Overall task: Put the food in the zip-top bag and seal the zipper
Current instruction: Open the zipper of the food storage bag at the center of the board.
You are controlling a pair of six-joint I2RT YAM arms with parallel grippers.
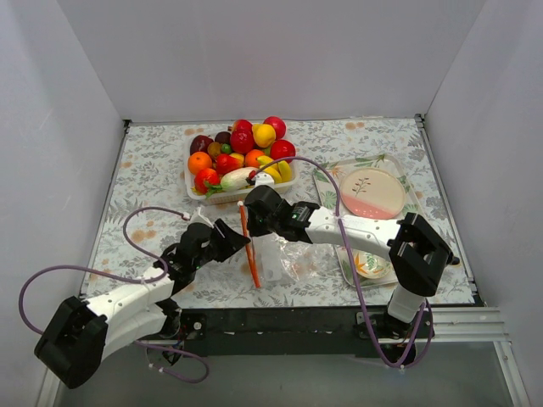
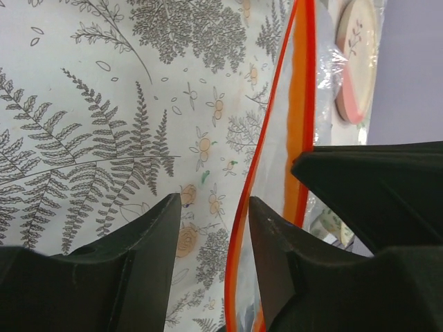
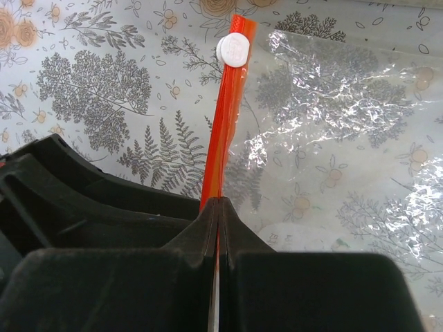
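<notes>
Frankly, much of the zip-top bag (image 1: 293, 259) is hard for us to read from above. Its clear film nearly vanishes against the patterned cloth, and the right arm crosses its upper part. We cannot tell whether anything lies inside it. In the left wrist view the zipper (image 2: 303, 104) is cut off by the frame below and passes behind one finger.

The right gripper (image 3: 218, 204) is clenched on the zipper, its matte black pads pressed flat together with the smooth red-orange strip rising from between them. A small round white slider (image 3: 234, 50) sits at the strip's far end. The left gripper (image 2: 214, 207) stands parted, the zipper's thin red edge running through the gap close to one finger and, as far as we can see, not pinched.

The bag is thin and crinkled, with bright glints. The food (image 1: 242, 140), round and glossy, is heaped in a white basket (image 1: 190, 180) at the far side, apart from the bag.

The table wears a cloth (image 2: 104, 104) printed with grey ferns and small orange flowers. Plain white walls (image 1: 254, 51) close in three sides, and a pink-and-cream plate (image 1: 372, 193) lies to the right
</notes>
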